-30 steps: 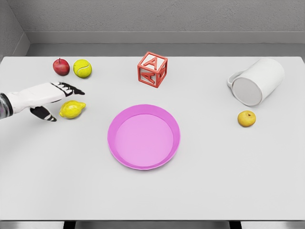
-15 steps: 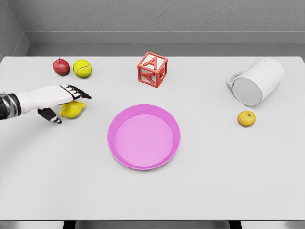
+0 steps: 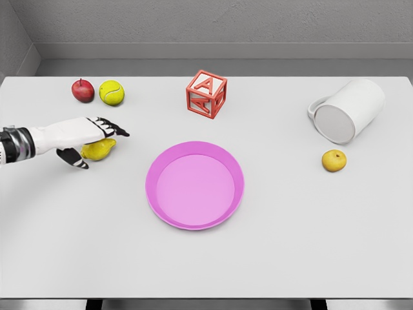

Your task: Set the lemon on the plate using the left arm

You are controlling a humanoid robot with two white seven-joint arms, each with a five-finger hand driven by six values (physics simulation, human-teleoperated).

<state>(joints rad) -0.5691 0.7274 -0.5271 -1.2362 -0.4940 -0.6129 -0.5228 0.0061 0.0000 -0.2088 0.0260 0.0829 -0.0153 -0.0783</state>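
The yellow lemon (image 3: 99,150) lies on the white table left of the pink plate (image 3: 194,185), partly covered by my left hand (image 3: 93,141). The hand reaches in from the left edge, fingers stretched out flat over the lemon's top and the thumb low at its near side. The fingers are spread and not closed around the fruit. The plate holds nothing. My right arm does not show.
A red apple (image 3: 82,90) and a yellow-green tennis ball (image 3: 111,92) sit behind the hand. A red letter block (image 3: 206,93) stands behind the plate. A white mug (image 3: 348,110) lies on its side at right, a small yellow fruit (image 3: 333,160) before it.
My left hand has slid to the right, from beside the lemon to over it, now covering its upper left part. The lemon has not moved.
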